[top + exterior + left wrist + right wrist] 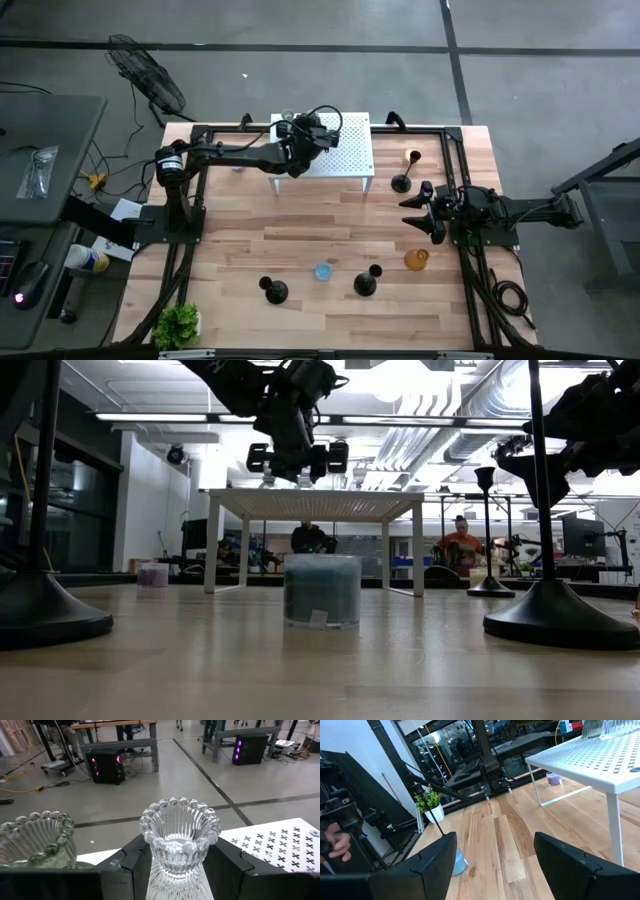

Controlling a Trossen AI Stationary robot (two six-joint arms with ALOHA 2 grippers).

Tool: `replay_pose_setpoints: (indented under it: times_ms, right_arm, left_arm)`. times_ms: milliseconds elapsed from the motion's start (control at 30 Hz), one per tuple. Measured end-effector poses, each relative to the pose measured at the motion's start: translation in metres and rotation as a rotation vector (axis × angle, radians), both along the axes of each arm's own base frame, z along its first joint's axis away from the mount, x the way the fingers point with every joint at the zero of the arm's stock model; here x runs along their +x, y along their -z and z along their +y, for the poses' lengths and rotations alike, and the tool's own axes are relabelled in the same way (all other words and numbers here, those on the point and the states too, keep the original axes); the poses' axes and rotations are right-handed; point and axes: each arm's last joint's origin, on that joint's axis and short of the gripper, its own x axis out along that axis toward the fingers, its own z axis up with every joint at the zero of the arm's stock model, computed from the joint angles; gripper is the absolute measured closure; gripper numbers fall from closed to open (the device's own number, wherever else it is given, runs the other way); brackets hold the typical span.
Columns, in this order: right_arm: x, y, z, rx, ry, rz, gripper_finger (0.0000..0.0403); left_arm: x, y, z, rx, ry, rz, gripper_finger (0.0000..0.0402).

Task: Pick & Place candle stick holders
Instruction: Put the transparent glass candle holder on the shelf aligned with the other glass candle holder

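My left gripper [297, 135] is over the far edge of the white perforated stand [350, 155]. Its fingers [227, 870] stand on both sides of the clear glass holder [179, 847], but I cannot tell if they press it or stand just free. A greenish glass cup [37, 842] is just beside. My right gripper [425, 212] waits with jaws wide apart, empty, near the right table edge.

I think the danger is in pulling away: if a finger catches the ribbed glass, it can tip and hit its neighbour.

On the wooden table [300, 240] remain a blue cup [322, 271], an amber cup [416, 259] and black holders [366, 283]. Behind is a workshop with benches and people.
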Motion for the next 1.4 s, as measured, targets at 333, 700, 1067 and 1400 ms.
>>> replay_pose_setpoints:
  times_ms: [333,700,1067,1400]
  right_arm:
    - [0.0,0.0,0.0,0.0,0.0,0.0,0.0143]
    - [0.0,0.0,0.0,0.0,0.0,0.0,0.0143]
    - [0.0,0.0,0.0,0.0,0.0,0.0,0.0143]
    - [0.0,0.0,0.0,0.0,0.0,0.0,0.0143]
  left_arm:
    - [0.0,-0.001,0.0,0.01,-0.009,0.003,0.0249]
    - [0.011,0.007,0.0,0.051,0.012,0.035,0.0249]
    - [0.011,0.008,0.0,0.051,0.003,0.034,0.0249]
    - [0.011,0.008,0.0,0.048,0.011,0.033,0.0249]
